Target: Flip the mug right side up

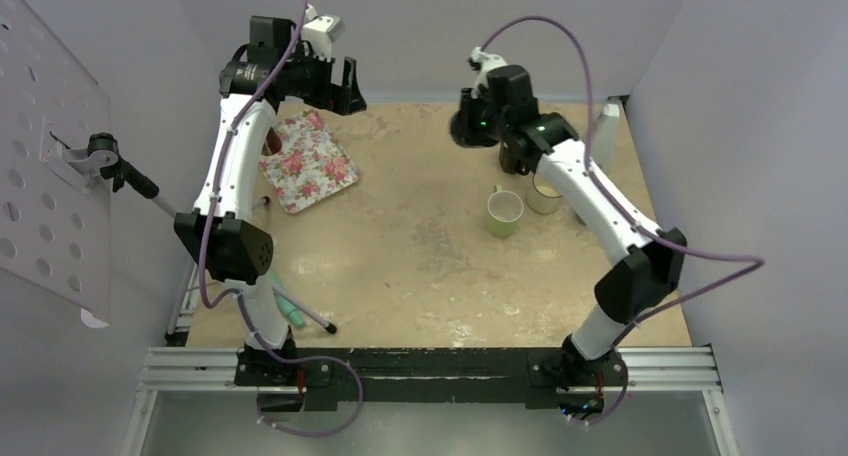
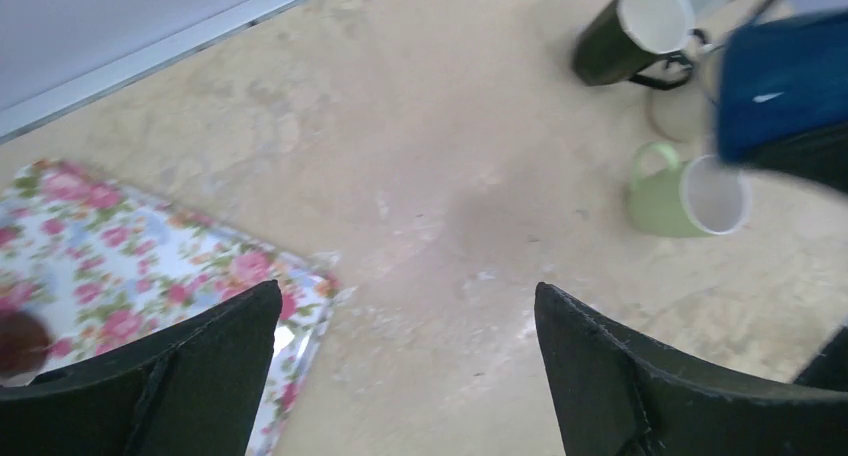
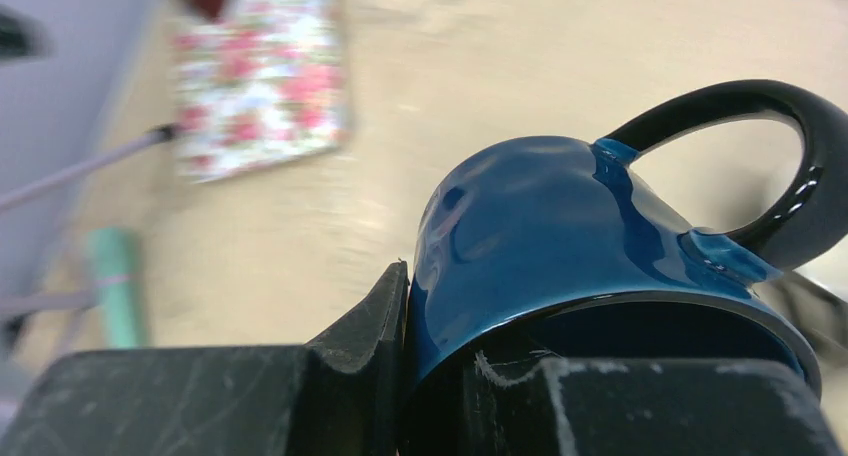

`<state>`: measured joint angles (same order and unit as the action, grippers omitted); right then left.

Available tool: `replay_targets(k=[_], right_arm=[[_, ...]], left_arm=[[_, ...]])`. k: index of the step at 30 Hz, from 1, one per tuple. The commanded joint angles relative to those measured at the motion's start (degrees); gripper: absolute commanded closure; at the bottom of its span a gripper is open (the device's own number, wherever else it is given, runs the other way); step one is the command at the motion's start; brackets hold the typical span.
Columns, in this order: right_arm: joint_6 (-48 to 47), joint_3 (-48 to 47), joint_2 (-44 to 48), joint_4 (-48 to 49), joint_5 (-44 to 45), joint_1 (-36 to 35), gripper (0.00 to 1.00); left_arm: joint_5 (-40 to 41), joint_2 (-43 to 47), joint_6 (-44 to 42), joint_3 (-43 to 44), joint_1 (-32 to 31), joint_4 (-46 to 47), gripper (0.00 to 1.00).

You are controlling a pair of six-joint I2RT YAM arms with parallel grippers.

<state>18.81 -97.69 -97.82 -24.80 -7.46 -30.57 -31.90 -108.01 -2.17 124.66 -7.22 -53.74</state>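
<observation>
My right gripper (image 3: 450, 326) is shut on the wall of a glossy blue mug (image 3: 560, 226) with a black handle (image 3: 800, 166), one finger outside and one inside the rim. The mug is held in the air above the table, tilted, with its mouth towards the wrist camera. It shows as a blue blur in the left wrist view (image 2: 785, 81). In the top view the right gripper (image 1: 470, 126) is at the back centre, and the mug is mostly hidden there. My left gripper (image 2: 405, 291) is open and empty, raised over the back left (image 1: 340, 91).
A green mug (image 1: 504, 213) and a cream mug (image 1: 543, 194) stand upright right of centre; a dark green mug (image 2: 630, 31) is beyond them. A floral tray (image 1: 308, 161) lies at the back left. A teal tool (image 1: 288, 311) lies by the left arm's base. A white bottle (image 1: 604, 136) stands at the back right.
</observation>
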Motion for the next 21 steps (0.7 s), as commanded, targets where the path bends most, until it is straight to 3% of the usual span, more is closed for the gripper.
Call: replay_targets(k=[1,8,14,21], right_arm=[[-7.19,-2.45,11.37,-21.85,24.46,10.09,1.0],[-6.65,12.73,20.43,-18.15,24.96,29.91,1.0],[-7.76,20.26,18.27,-11.82,24.35,44.36,1.0],[-7.39,25.27,12.64,-5.01,17.92,53.89,1.0]], left_arm=[[13.23,2.02,-5.68,0.45,2.23,-2.55,0.0],[20.08,1.52,-7.98,-3.29,4.94,-2.3,0.0],[23.4,1.15,-9.64,-6.05,5.57,-1.61,0.0],[25.85,0.09,-11.2,-8.7,6.85,-0.69,0.0]])
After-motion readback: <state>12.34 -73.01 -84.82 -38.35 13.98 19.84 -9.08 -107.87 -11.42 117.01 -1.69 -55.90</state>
